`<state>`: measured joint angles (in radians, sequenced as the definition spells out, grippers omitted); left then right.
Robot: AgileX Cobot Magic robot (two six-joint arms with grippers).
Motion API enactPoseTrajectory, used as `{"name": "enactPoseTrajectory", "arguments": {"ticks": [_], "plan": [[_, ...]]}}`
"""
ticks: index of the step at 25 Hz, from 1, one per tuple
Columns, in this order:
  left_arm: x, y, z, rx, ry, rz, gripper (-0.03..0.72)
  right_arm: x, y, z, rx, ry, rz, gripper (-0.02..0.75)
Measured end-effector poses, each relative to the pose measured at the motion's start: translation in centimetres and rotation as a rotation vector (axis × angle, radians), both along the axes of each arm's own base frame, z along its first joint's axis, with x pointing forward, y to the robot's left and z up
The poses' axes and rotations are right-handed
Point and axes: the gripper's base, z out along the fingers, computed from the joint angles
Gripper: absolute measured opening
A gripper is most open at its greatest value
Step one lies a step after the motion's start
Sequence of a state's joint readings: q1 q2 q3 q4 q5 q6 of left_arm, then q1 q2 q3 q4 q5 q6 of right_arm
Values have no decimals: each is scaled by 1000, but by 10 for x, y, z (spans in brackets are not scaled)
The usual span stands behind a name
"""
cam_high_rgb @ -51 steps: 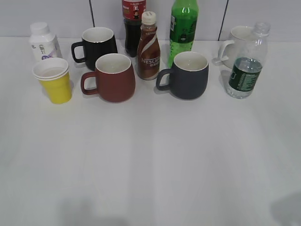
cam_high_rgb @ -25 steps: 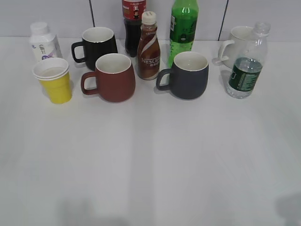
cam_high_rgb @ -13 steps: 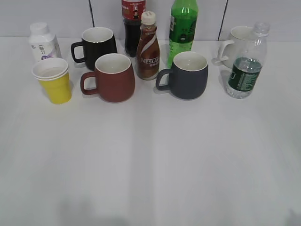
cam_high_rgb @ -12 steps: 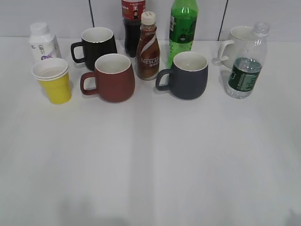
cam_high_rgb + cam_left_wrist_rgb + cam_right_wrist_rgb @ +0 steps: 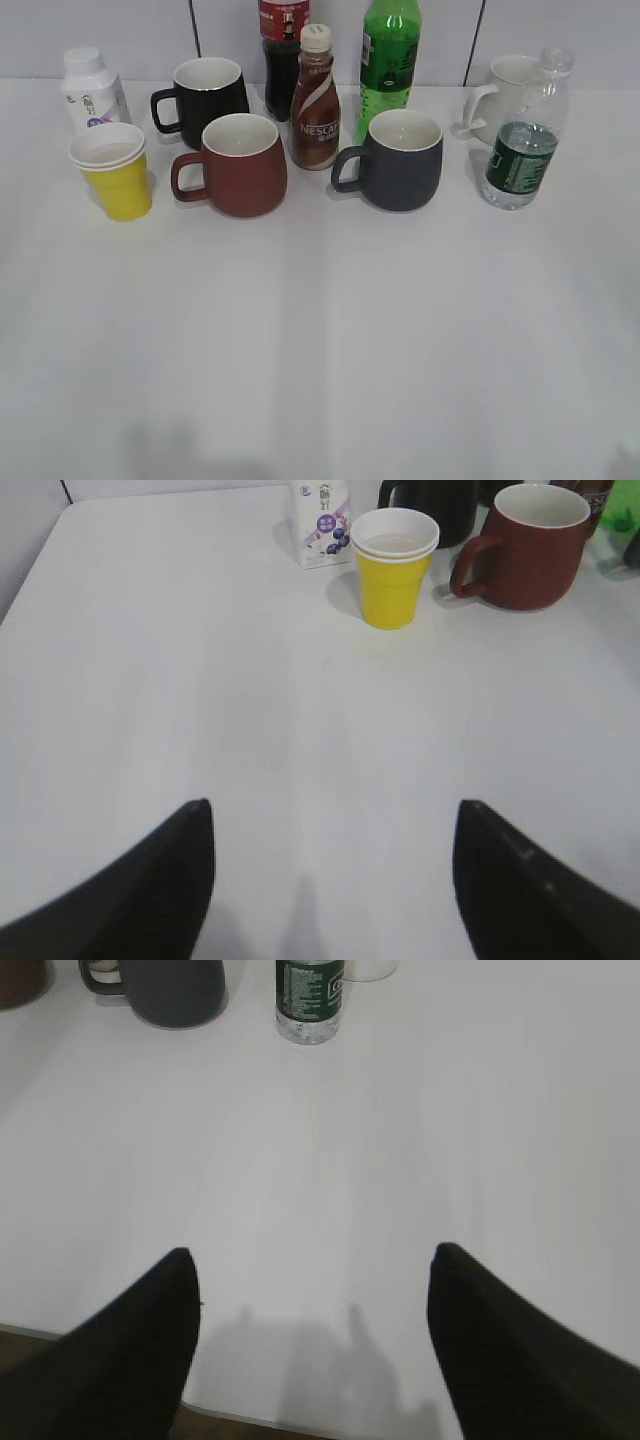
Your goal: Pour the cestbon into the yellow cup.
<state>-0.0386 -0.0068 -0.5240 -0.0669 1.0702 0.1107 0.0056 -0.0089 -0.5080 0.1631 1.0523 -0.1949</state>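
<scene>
Nearest to me, my left gripper [image 5: 330, 855] has its fingers spread wide apart over bare white table [image 5: 320, 340], holding nothing. My right gripper [image 5: 312, 1335] is likewise parted and empty above the table's near edge. Farther off, the yellow cup [image 5: 114, 171] stands upright at far left, just beside the red mug [image 5: 236, 165]. The grey mug [image 5: 396, 160] sits right of centre. The cestbon [image 5: 524, 132] stands upright at far right, capped, with the white mug [image 5: 505, 90] just behind it.

Yellow cup [image 5: 113, 178] white-rimmed; cestbon [image 5: 522, 140] clear, green-labelled.
</scene>
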Motion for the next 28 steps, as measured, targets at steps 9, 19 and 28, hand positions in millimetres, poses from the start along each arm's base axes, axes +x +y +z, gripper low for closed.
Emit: {"name": "enactPoseTrajectory", "arguments": {"ticks": [9, 19, 28], "plan": [[0, 0, 0, 0, 0, 0, 563, 0, 0, 0, 0, -1, 0, 534], [0, 0, 0, 0, 0, 0, 563, 0, 0, 0, 0, -1, 0, 534], [0, 0, 0, 0, 0, 0, 563, 0, 0, 0, 0, -1, 0, 534]]}}
